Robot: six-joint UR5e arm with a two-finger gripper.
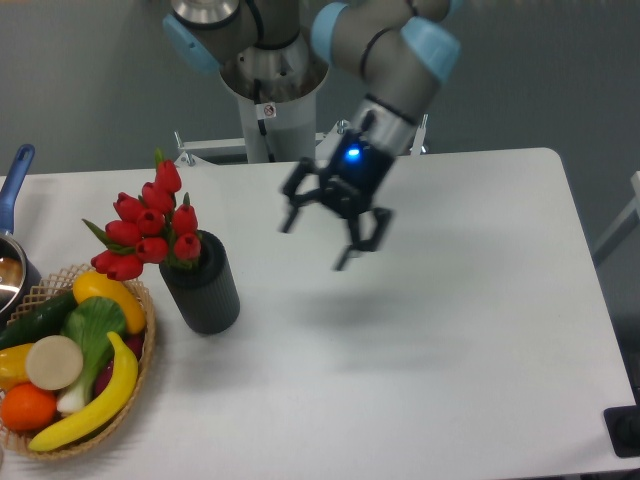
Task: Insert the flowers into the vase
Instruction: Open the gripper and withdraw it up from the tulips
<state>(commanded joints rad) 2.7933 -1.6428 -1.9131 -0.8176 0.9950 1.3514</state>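
The red tulip flowers [150,228] stand in the mouth of the black ribbed vase [203,287] at the left of the white table, their buds leaning up and to the left. My gripper [318,242] hangs above the table to the right of the vase, well apart from it. Its fingers are spread open and hold nothing. The picture of the gripper is a little blurred.
A woven basket [142,385] with a banana, orange, cucumber and other produce sits at the front left, next to the vase. A pot with a blue handle [14,190] is at the left edge. The arm's base stands behind the table.
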